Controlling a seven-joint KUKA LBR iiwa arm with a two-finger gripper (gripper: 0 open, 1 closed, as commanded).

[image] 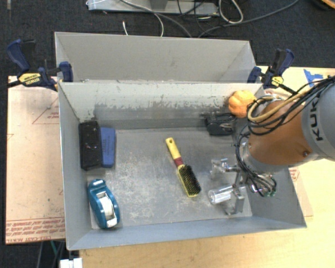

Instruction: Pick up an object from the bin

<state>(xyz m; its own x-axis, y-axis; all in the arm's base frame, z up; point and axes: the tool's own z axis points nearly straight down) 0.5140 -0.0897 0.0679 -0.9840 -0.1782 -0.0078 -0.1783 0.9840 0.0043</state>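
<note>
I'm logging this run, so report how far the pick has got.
Done: the gripper is low inside the bin, near its front right corner. In hand: nothing; its fingers stand open, beside the yellow-handled brush. Left: the whole pick. The brush, the blue tape dispenser and the black and blue block all lie on the bin floor.

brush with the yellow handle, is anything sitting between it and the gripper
Nothing visible does. The open gripper hangs just to the view's right of the brush, with only bare bin floor between them. The black thing by the back wall lies off that line.
</note>
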